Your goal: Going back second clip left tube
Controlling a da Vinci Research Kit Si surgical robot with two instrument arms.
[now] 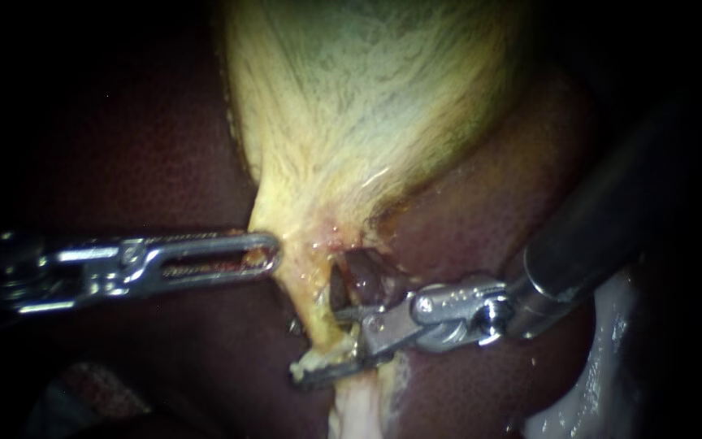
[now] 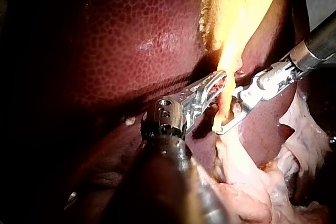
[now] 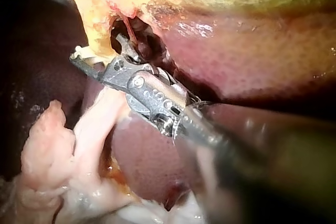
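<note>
The yellow gallbladder [image 1: 351,106] narrows downward into a pale tube [image 1: 312,305] at the left of a dark opening [image 1: 361,276] in the tissue. My left instrument [image 1: 270,254] comes in level from the left, its slotted jaws shut on the edge of the gallbladder's neck; the left wrist view shows them [image 2: 219,83] on the same yellow strand. My right instrument [image 1: 322,343] comes in from the right with its jaws open, one on each side of the tube [image 3: 97,38]. The longer jaw lies in front of the tube, the shorter one inside the opening. A whitish clip shows across the tube.
Dark red liver [image 1: 148,162] surrounds the gallbladder on both sides. Loose pale tissue [image 1: 359,406] hangs below the tube and lies heaped beside my right instrument's shaft [image 3: 52,150]. A whitish fold [image 1: 603,382] sits under the right shaft.
</note>
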